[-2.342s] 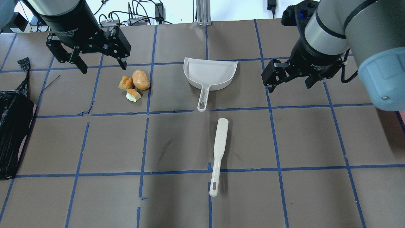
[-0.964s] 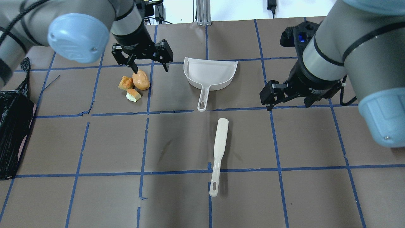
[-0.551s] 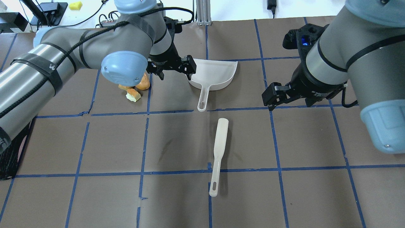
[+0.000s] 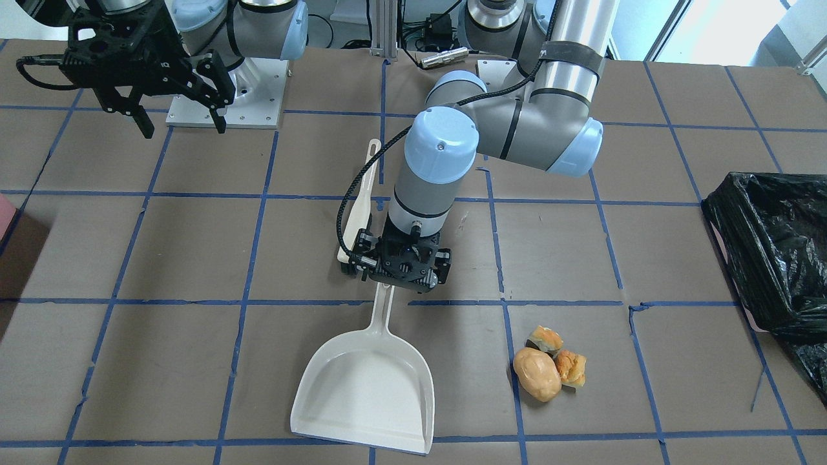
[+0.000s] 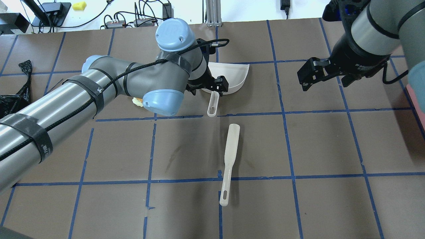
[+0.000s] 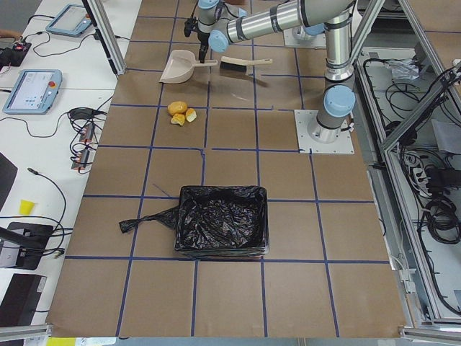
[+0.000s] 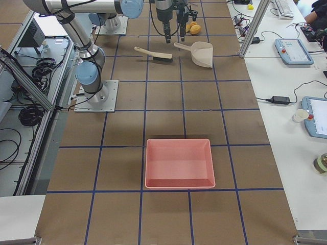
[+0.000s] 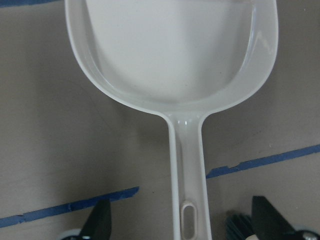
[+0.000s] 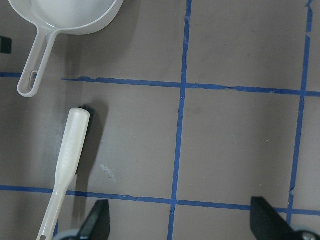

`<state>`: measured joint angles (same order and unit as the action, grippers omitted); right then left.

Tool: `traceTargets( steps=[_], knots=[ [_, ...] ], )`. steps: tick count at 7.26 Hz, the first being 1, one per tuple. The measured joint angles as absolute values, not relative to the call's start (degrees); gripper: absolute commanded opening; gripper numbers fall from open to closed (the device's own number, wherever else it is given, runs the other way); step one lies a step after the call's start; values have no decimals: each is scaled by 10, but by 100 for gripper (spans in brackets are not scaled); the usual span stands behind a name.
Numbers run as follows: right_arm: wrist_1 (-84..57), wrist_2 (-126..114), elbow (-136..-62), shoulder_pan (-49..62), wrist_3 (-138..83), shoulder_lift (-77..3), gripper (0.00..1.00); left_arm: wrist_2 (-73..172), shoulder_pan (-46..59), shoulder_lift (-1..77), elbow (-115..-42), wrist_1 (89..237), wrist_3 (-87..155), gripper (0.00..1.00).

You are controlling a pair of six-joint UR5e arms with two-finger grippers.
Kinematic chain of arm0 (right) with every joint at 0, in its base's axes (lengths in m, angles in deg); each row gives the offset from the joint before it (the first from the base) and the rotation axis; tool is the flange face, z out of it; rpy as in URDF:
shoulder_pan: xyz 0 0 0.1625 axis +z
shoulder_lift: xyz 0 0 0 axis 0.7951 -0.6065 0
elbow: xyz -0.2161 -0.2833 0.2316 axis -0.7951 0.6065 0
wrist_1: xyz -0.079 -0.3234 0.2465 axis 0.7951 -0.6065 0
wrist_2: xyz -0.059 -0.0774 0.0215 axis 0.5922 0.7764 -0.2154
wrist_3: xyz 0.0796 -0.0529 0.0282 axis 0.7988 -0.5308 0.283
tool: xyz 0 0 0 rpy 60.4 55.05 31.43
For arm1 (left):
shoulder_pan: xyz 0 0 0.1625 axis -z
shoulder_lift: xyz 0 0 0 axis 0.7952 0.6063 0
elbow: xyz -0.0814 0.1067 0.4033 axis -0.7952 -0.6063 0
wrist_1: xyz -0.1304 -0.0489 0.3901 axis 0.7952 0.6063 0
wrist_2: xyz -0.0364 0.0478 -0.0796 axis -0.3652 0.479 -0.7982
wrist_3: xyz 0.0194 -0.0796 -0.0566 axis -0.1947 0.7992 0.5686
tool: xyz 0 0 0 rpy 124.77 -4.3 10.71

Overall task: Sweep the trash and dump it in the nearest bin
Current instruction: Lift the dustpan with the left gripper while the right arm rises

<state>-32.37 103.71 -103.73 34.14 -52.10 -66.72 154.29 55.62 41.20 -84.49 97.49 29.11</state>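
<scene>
The trash, a tan potato-like lump with two crusty bread chunks, lies on the brown table left of the white dustpan. In the overhead view my left arm hides most of it; one chunk peeks out. My left gripper is open and hovers well above the dustpan's handle. My right gripper is open, empty and held high, away from everything. The black-lined bin stands at the table's end on my left.
A white hand brush lies just behind the dustpan handle, nearer my base, and also shows in the right wrist view. A pink tray sits at the table's far right end. Blue tape lines grid the brown table.
My left arm swung from above the trash to the right and now has its open gripper over the dustpan handle. My right gripper moved slightly to the right.
</scene>
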Motion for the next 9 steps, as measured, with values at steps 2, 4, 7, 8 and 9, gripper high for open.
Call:
traceTargets(
  steps=[2,4,7,8,9],
  knots=[
    [-321,1040,-1014,319,-543,-646,100,1544,569,422,-869,945,332,98],
    [-320,1039,-1010,297,-568,-642,100,1545,573,430,-890,912,340,94],
    [-320,1038,-1009,290,-575,-642,100,1544,576,433,-893,903,338,79],
    [-320,1036,-1009,290,-575,-643,100,1543,576,434,-892,903,338,45],
    [-319,1034,-1009,291,-575,-644,100,1543,576,435,-892,903,338,32]
  ],
)
